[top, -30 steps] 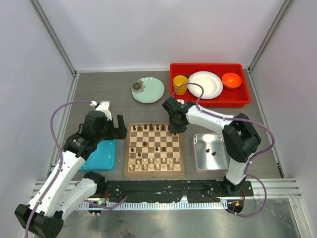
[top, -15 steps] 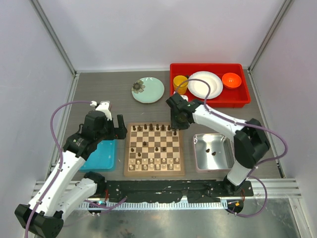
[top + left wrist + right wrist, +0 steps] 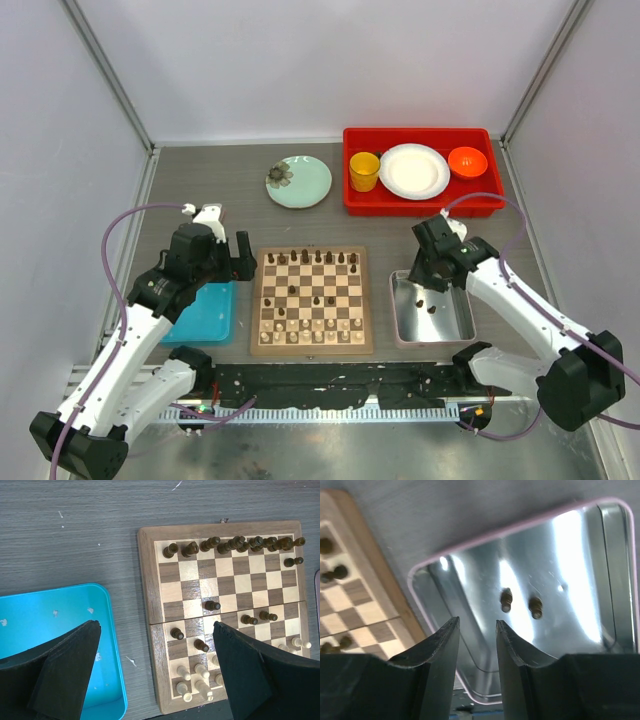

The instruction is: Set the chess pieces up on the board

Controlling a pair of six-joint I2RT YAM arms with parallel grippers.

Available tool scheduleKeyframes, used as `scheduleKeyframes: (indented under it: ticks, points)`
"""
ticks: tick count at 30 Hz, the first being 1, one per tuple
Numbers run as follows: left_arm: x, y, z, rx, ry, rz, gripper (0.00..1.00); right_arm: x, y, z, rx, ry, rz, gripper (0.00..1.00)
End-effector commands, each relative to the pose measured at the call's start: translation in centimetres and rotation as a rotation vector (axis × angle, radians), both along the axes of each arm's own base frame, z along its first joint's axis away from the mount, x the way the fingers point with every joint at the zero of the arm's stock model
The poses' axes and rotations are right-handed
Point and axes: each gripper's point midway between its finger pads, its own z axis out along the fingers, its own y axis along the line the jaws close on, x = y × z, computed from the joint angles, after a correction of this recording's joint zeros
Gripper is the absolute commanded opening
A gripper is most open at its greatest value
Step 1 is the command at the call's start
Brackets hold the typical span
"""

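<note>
Seen from above, the right pincer point(image 3: 427, 278) had swung away from the far right corner of the square wooden chessboard of tan and dark brown squares point(image 3: 311, 347). It now hung over the board-side end of the shiny silver metal tray point(image 3: 452, 322). I judged that one dark man had been delivered and the next fetch begun. The left pincer point(image 3: 240, 265) had not moved and hung just left of the board.

In the left wrist view, that pincer point(image 3: 155, 625) gaped wide and empty, with the flat blue plastic tray point(image 3: 60, 610) under its left finger. Ahead of it, small dark brown wooden chessmen point(image 3: 235, 542) crowded the far rank and a few strayed mid-board. The pale cream chessmen point(image 3: 197, 672) stood nearest.

In the right wrist view, the right pincer point(image 3: 476, 624) stood slightly parted, holding nothing. Just beyond its tips two dark chessmen point(image 3: 506, 600) sat on the tray floor, with the board off to its left.
</note>
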Motion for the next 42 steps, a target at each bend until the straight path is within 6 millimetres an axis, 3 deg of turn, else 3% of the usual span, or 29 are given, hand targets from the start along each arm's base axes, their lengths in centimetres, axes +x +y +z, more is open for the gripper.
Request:
scheduleKeyframes:
  ticks: [1,15,22,30,38,41,42]
  points:
    - [0.6,-0.2,0.7,-0.018,-0.034,-0.001,1.0,-2.4,-0.9,-1.8,0.013,0.069,-0.049,0.41]
    - [0.6,-0.3,0.6,-0.017,-0.03,-0.002,1.0,-3.2,-1.7,-6.3,-0.024,0.163,-0.059,0.4]
    - [0.6,-0.3,0.7,-0.019,-0.034,-0.004,1.0,-2.3,-2.1,-6.8,-0.02,0.153,-0.072,0.37]
    - [0.6,-0.3,0.6,-0.018,-0.031,-0.004,1.0,-2.0,-2.3,-7.4,-0.015,0.16,-0.077,0.25]
    - [0.6,-0.2,0.6,-0.016,-0.031,-0.003,1.0,-2.2,-2.8,-7.3,-0.033,0.155,-0.081,0.12]
    - [0.6,-0.2,0.7,-0.019,-0.034,-0.002,1.0,-1.7,-3.2,-5.7,-0.055,0.127,-0.077,0.06]
    - [0.5,-0.3,0.7,-0.02,-0.035,-0.005,1.0,-0.7,-3.1,-4.1,-0.058,0.086,-0.078,0.06]
